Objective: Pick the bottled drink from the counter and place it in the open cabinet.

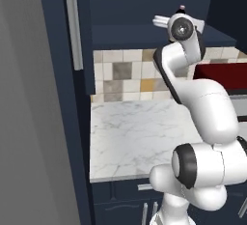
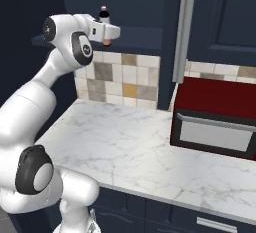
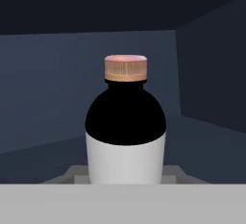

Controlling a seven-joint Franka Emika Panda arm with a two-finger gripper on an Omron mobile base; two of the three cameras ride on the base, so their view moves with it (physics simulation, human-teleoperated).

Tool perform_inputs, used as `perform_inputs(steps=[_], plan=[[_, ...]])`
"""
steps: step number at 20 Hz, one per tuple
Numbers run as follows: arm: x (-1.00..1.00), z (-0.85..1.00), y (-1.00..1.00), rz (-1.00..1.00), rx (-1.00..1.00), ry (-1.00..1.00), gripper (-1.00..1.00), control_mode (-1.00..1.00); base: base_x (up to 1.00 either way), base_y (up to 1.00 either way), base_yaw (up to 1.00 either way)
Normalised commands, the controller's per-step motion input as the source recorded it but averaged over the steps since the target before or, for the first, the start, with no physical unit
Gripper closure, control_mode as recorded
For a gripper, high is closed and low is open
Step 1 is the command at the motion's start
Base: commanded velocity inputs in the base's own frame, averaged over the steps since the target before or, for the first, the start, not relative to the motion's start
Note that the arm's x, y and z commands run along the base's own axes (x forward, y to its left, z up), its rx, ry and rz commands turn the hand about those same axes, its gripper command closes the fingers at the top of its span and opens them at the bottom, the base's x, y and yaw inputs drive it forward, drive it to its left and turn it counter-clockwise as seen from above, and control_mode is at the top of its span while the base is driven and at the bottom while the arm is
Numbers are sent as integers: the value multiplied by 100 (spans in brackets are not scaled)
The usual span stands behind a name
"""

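Glossy white arm (image 1: 202, 108) built of rounded, bulbous segments. Dark grey oval caps at the joints, one large at 6 o'clock, and a black band along one link. Round dark disc with silver centre near the wrist.

My counter (image 2: 130, 147) is veined white marble. A red box (image 2: 216, 122) sits on it, right of me.

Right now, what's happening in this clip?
The white arm has lifted the bottled drink off the counter and holds it up at the open cabinet. The gripper is shut on the bottle, which stands upright, cap on top. The hand view looks past it into the cabinet's dark interior. The bottle is not yet released. A dark red appliance sits on the counter's right side.
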Motion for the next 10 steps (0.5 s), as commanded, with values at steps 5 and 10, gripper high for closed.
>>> perform_inputs(steps=[5,10], plan=[[22,0,0,0,0,5,100,-100,0,0,0],[23,0,0,0,0,9,100,-100,0,0,0]])
